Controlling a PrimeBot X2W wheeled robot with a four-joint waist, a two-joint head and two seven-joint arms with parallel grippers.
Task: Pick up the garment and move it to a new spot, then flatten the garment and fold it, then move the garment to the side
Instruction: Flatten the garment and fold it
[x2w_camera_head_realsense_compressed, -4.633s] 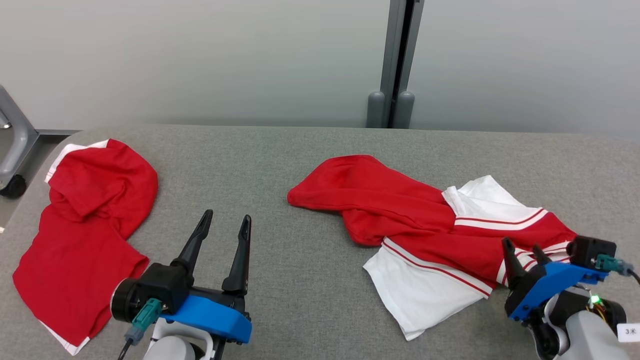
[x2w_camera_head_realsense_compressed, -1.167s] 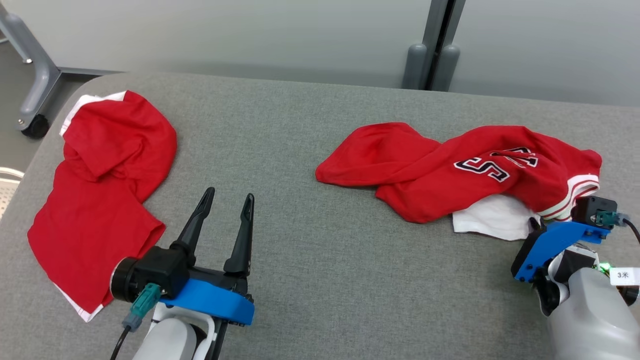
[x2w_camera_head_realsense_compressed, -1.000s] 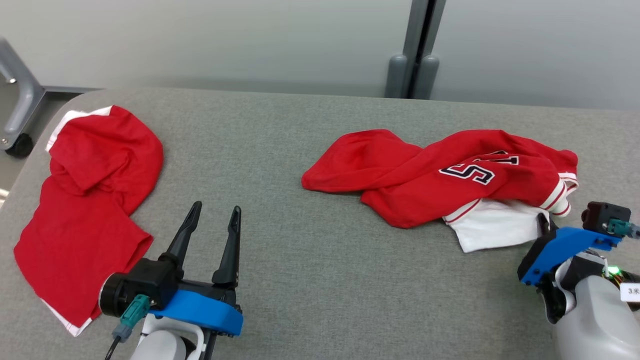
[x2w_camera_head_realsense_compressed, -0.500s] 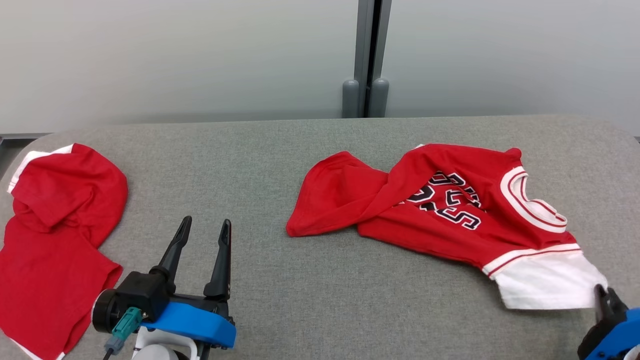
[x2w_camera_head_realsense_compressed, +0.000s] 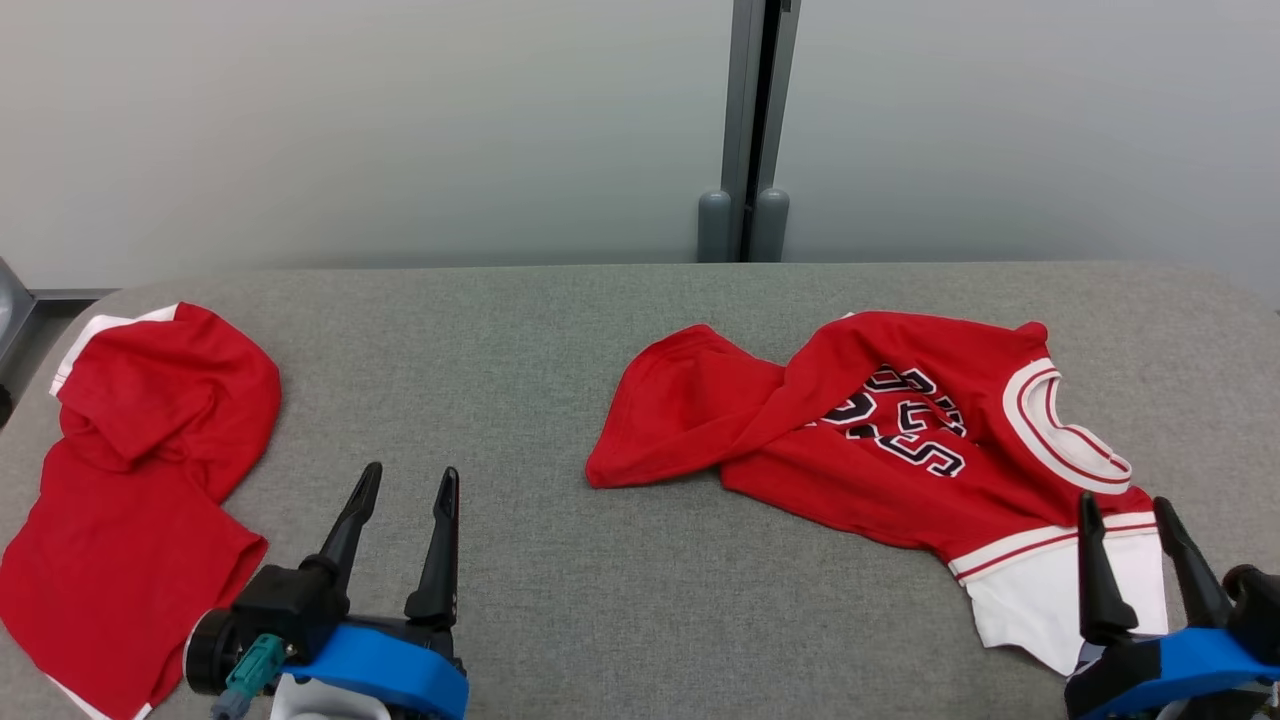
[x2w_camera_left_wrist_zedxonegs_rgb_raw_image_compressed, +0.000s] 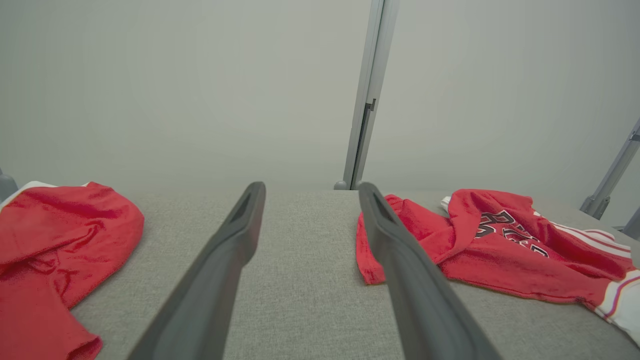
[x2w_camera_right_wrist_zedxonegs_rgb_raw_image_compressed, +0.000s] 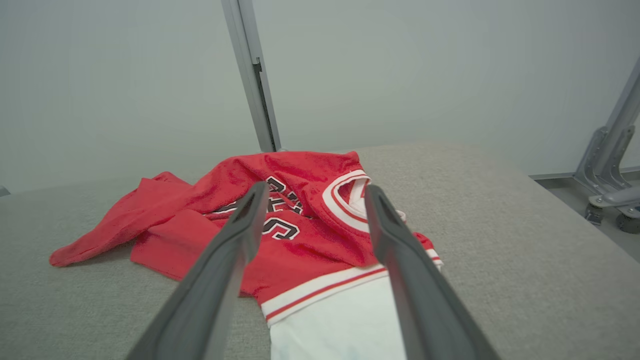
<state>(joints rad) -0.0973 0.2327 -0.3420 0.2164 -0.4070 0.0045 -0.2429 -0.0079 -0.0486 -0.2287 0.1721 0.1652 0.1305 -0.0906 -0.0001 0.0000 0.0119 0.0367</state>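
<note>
Flattening seems the step in hand: the red jersey (x2w_camera_head_realsense_compressed: 900, 480) lies twisted on the right half of the table (x2w_camera_head_realsense_compressed: 560, 560); the right claw (x2w_camera_head_realsense_compressed: 1124, 502) stands wide over its white sleeve (x2w_camera_head_realsense_compressed: 1030, 600), the left claw (x2w_camera_head_realsense_compressed: 410, 470) wide and empty; each should pinch one end and pull apart gently.

Table (x2w_camera_head_realsense_compressed: 560, 330): garment (x2w_camera_head_realsense_compressed: 880, 440) laid at 3 o'clock, second garment (x2w_camera_head_realsense_compressed: 150, 450) at 9 o'clock (well apart); post (x2w_camera_head_realsense_compressed: 745, 120) set behind at 12 o'clock; right gripper (x2w_camera_head_realsense_compressed: 1125, 503) placed at garment's near edge.
</note>
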